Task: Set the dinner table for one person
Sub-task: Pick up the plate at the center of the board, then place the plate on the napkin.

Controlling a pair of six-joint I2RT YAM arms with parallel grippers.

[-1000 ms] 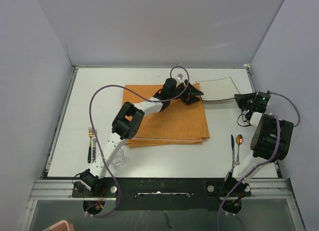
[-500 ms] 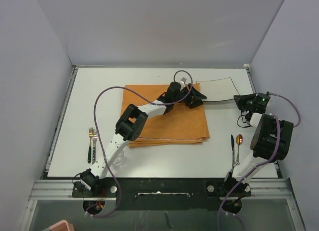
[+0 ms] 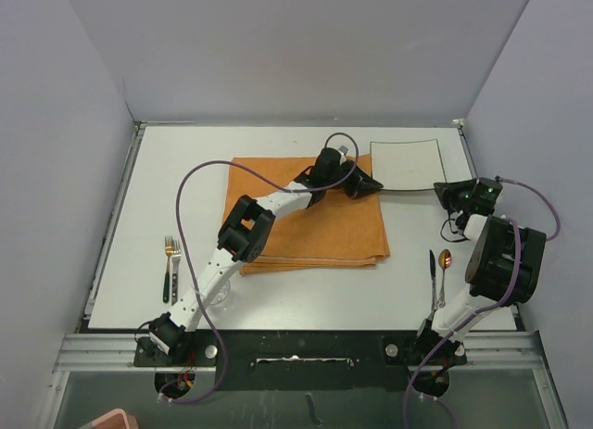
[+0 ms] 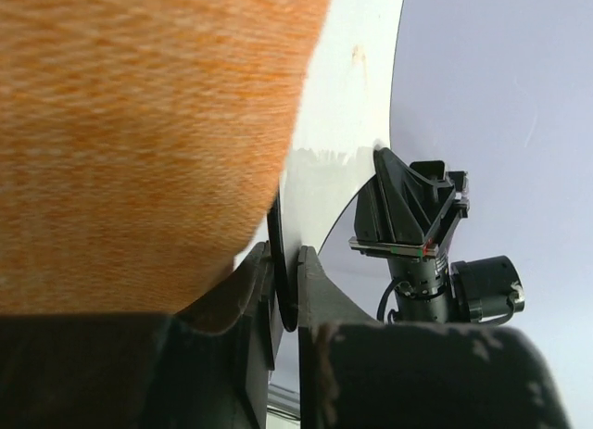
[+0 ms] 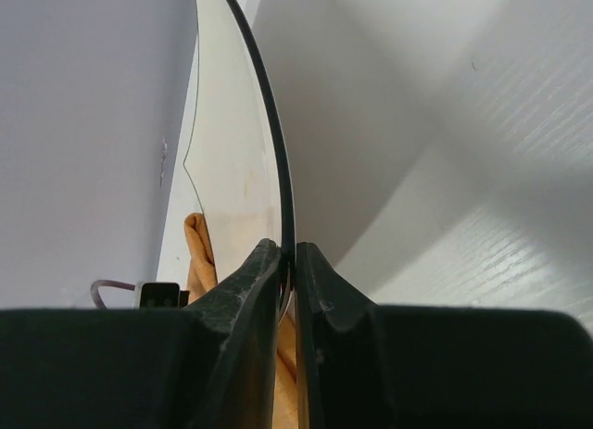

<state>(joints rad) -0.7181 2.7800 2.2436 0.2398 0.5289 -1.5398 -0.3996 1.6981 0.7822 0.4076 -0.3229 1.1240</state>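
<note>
The square white plate [image 3: 403,163] with a dark rim is at the far right of the dinner table [image 3: 176,170], just past the right edge of the folded orange mat [image 3: 306,216]. My left gripper [image 3: 369,183] is shut on the plate's near left corner. My right gripper [image 3: 445,190] is shut on its near right corner. In the left wrist view the jaws [image 4: 285,259] clamp the dark rim, with the plate [image 4: 347,114] beside the mat [image 4: 139,123]. In the right wrist view the jaws [image 5: 288,253] pinch the plate's [image 5: 232,142] rim.
Two forks [image 3: 170,262] lie near the table's left front. A knife [image 3: 432,273] and a spoon [image 3: 444,267] lie at the right front. A clear glass [image 3: 220,299] stands by the left arm's lower link. Grey walls close in the table on three sides.
The plate has shifted slightly right and away and now looks flatter. The left arm has stretched further right with it; the right gripper has edged slightly toward the front.
</note>
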